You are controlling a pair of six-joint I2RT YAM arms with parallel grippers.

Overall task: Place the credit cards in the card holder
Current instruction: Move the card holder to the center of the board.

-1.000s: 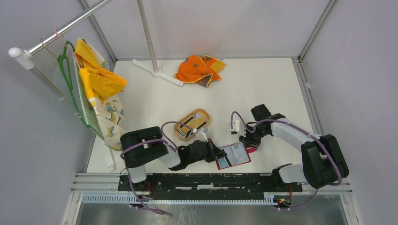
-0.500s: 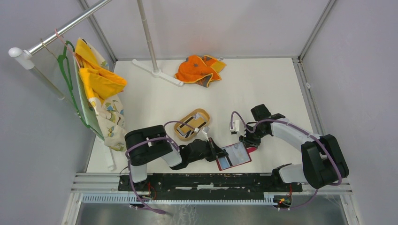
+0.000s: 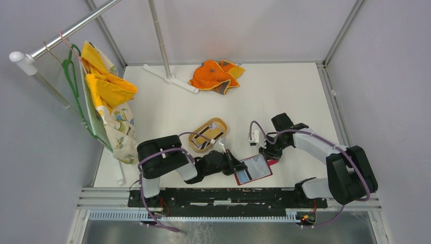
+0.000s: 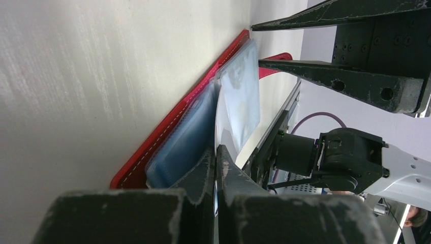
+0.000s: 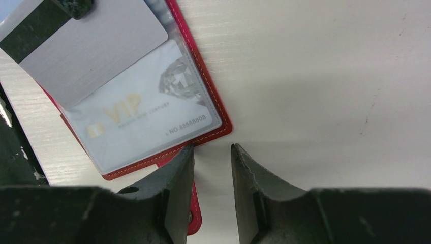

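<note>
Orange cloth (image 3: 216, 75) lies far back on the table (image 3: 284, 91); yellow garments (image 3: 109, 96) hang left

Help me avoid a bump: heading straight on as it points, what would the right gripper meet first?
Probably the corner of the red leather-like folding wallet, just ahead of the right gripper; depth is unclear, so the white table might come first.

Left gripper (image 4: 217, 150), jaws pinching card (image 4: 222, 119), red card holder (image 4: 183, 140) open
</note>
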